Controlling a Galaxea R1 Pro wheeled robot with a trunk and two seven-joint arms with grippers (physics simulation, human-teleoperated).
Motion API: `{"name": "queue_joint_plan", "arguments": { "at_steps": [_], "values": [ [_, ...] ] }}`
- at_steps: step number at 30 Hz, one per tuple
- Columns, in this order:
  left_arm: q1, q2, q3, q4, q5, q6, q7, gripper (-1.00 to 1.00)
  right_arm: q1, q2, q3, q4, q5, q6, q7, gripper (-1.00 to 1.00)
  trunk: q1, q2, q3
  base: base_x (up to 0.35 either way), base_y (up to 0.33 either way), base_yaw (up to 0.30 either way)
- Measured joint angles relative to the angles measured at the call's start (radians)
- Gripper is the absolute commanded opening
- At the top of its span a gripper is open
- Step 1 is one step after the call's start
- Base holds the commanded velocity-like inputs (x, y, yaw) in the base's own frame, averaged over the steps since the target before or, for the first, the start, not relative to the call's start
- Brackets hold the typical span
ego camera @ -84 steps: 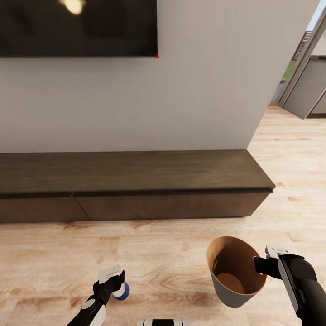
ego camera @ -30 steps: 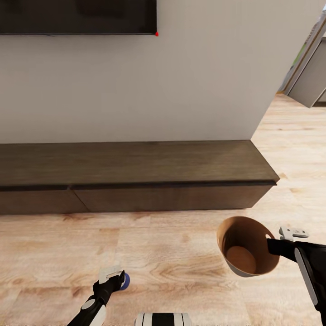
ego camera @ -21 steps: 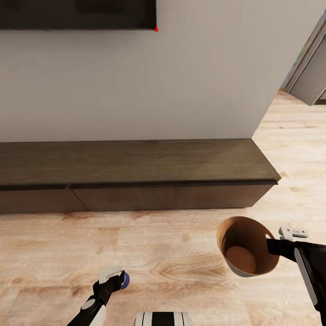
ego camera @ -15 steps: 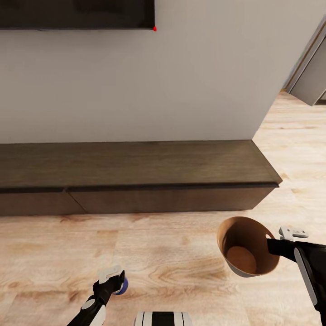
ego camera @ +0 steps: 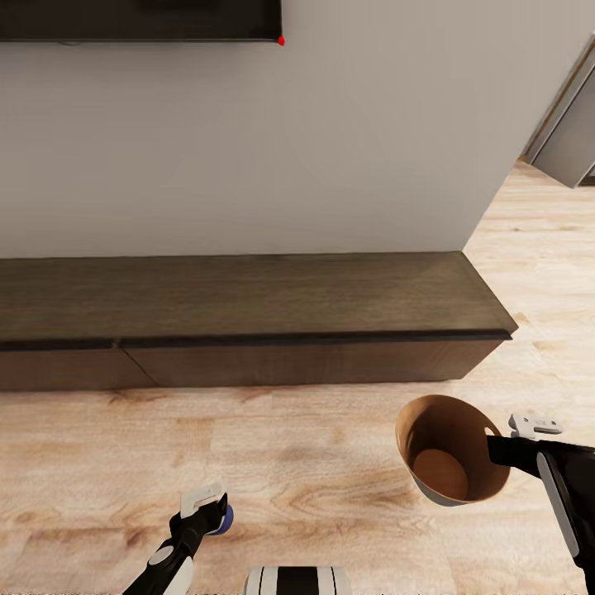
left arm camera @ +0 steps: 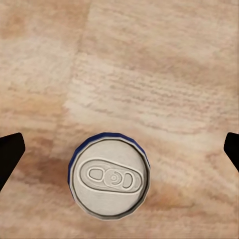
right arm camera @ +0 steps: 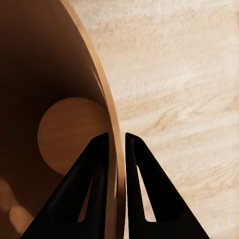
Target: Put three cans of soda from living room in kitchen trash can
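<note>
Grips the tash can (ego camera: 423, 413) by its rim with the right claw (ego camera: 496, 449) at 4 o'clock, raised higher than before and empty, and hovers the left claw (ego camera: 207, 508), fingers apart, over the blue can (ego camera: 226, 519) at 7 o'clock, ungrasped.

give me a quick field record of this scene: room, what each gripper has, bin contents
room: living room, long dark wood cabinet under black wall tv
floor: light wood floor
left gripper: open; blue soda can with grey metal top sits between its fingers
right gripper: shut on rim of pale grey round bin with brown inside
bin contents: none visible
</note>
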State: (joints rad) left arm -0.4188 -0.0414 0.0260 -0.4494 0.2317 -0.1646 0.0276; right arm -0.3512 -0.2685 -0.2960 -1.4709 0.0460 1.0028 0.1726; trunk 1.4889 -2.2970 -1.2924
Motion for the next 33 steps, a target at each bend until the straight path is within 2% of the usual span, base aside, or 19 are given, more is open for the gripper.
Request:
{"name": "queue_joint_plan", "arguments": {
  "at_steps": [33],
  "values": [
    [0.000,0.000,0.000,0.000,0.000,-0.001,0.000,1.00,0.000,0.002,0.000,0.000,-0.002,0.000,0.000,-1.00,0.000,0.000,-0.054,0.000,0.000,0.000]
  ]
}}
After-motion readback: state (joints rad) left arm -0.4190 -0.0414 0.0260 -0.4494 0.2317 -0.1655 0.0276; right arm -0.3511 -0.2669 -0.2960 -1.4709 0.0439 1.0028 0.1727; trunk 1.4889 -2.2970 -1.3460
